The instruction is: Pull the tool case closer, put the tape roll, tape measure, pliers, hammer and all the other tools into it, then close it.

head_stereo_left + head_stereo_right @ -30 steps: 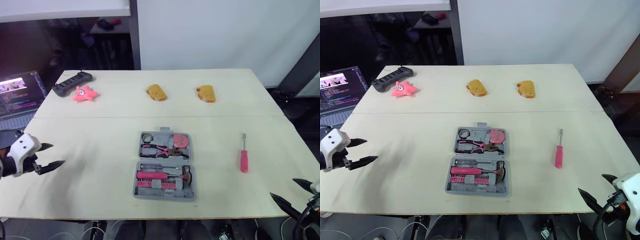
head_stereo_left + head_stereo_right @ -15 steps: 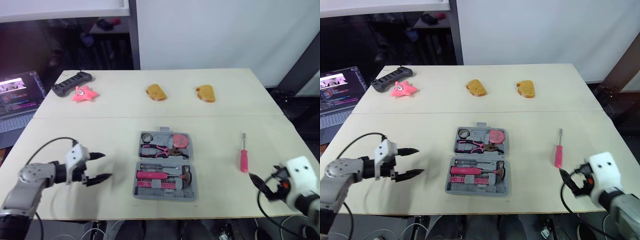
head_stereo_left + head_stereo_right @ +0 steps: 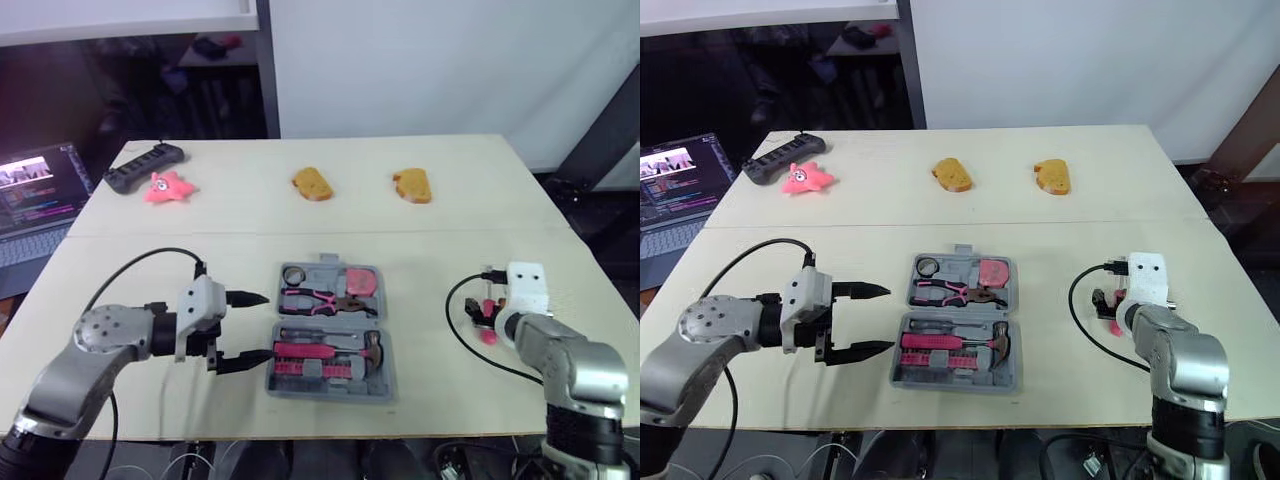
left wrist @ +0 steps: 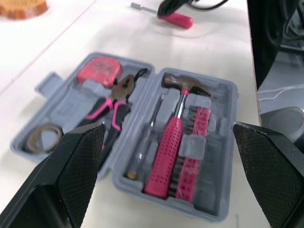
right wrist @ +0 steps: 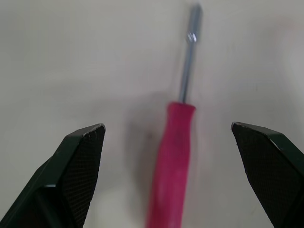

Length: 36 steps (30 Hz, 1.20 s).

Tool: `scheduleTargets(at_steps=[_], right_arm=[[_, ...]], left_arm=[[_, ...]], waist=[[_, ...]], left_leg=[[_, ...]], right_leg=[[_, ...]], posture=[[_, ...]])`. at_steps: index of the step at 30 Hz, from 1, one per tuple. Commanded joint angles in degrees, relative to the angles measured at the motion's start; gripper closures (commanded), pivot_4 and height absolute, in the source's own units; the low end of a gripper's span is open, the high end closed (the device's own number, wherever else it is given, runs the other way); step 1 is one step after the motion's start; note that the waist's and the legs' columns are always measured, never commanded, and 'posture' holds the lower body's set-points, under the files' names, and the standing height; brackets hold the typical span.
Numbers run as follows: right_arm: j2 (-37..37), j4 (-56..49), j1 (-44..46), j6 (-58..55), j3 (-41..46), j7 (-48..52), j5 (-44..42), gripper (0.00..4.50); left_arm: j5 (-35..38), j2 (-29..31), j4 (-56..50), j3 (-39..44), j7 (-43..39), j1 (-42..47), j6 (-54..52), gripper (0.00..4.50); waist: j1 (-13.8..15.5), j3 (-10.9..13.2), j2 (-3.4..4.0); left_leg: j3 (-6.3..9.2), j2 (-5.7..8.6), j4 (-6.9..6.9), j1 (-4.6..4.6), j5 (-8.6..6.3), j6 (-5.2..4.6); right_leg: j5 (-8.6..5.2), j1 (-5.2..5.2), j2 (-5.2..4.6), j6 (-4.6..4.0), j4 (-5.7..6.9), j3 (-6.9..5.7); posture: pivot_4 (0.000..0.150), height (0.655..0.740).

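My left pincer (image 3: 262, 326) sits wide open just left of the open tool case (image 3: 384, 382), mid-frame on the bench (image 3: 420, 250). The right pincer (image 5: 166, 126), spread open too, straddles the pink screwdriver (image 5: 175, 152) at frame right without touching it.

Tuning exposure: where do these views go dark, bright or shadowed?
Left eye view: dark room behind the table, laptop screen glowing, white wall bright. Right wrist view: the screwdriver casts a soft shadow beside its handle. Left wrist view: tool case evenly lit.
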<state>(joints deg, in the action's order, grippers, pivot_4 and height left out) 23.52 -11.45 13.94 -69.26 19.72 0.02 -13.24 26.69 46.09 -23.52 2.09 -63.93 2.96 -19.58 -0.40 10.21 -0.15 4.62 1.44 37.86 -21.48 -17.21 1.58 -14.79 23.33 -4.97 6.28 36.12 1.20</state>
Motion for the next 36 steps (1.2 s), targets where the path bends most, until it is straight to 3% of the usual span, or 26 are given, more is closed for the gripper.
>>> scheduleTargets(at_steps=[1,8,9,14,17,24,32,36], right_arm=[[-0.7,3.9,1.6,2.7,0.4,0.4,0.7,0.55],[-0.7,5.1,1.3,5.6,0.6,2.2,0.2,3.82],[-0.6,4.6,1.2,5.8,0.4,2.7,0.0,3.91],[0.2,-2.2,-0.5,5.1,-0.9,5.4,-1.2,3.91],[0.6,-17.0,-5.6,-0.7,-3.4,7.7,-4.2,3.91],[-12.2,-37.9,-14.8,-13.3,-10.0,0.9,-4.2,3.91],[-19.3,-33.3,-22.8,-7.0,-16.3,-4.5,0.8,3.91],[-20.5,-31.0,-23.2,-2.7,-16.0,-4.6,2.2,1.98]], left_arm=[[-0.2,0.9,-1.2,1.5,-0.1,-0.3,1.6,0.00],[-0.7,0.7,-1.2,1.3,0.6,-1.8,2.3,0.00],[-0.9,0.7,-1.1,1.1,0.7,-2.1,2.5,0.00],[-2.6,0.4,0.1,0.1,1.0,-2.5,3.3,0.00],[-2.8,0.4,1.0,0.3,0.9,-2.5,3.6,0.00],[-2.9,0.4,2.6,-0.3,0.1,-1.9,4.4,0.00],[-3.4,0.4,3.5,-1.4,-0.6,-0.1,4.8,0.00],[-3.5,0.3,3.6,-1.5,-0.7,0.5,4.6,0.00]], waist=[[-0.5,0.0,0.01],[-0.5,0.0,0.02],[-0.6,0.0,0.02],[-0.6,0.1,0.13],[-0.5,0.1,0.23],[-0.6,0.1,0.23],[-0.6,0.1,0.21],[-0.9,0.1,0.18]], left_leg=[[0.00,-0.01,0.00,0.00,0.00,0.00],[0.04,-0.12,0.00,0.03,0.00,0.00],[0.04,-0.12,0.00,0.03,0.00,0.00],[0.04,-0.14,0.00,0.03,0.00,0.00],[0.08,-0.15,-0.01,-0.01,0.00,-0.01],[0.25,-0.26,-0.05,0.04,0.00,-0.01],[0.21,-0.18,-0.04,0.01,0.00,0.00],[0.21,-0.27,-0.07,0.08,0.00,0.00]], right_leg=[[0.01,0.00,0.02,0.02,0.02,0.00],[0.03,0.00,0.20,0.05,0.04,0.02],[0.03,-0.01,0.21,0.05,0.04,0.02],[0.03,0.00,0.24,0.05,0.04,0.04],[0.03,0.04,0.24,0.06,0.06,0.03],[0.02,0.06,0.36,0.04,0.08,0.01],[-0.07,0.07,0.24,-0.12,-0.02,0.09],[-0.04,0.09,0.34,-0.09,0.04,0.08]], posture=[[0.150,0.7400],[0.150,0.7400],[0.150,0.7400],[0.150,0.7400],[0.150,0.7400],[0.150,0.7400],[0.150,0.7400],[0.150,0.7400]])
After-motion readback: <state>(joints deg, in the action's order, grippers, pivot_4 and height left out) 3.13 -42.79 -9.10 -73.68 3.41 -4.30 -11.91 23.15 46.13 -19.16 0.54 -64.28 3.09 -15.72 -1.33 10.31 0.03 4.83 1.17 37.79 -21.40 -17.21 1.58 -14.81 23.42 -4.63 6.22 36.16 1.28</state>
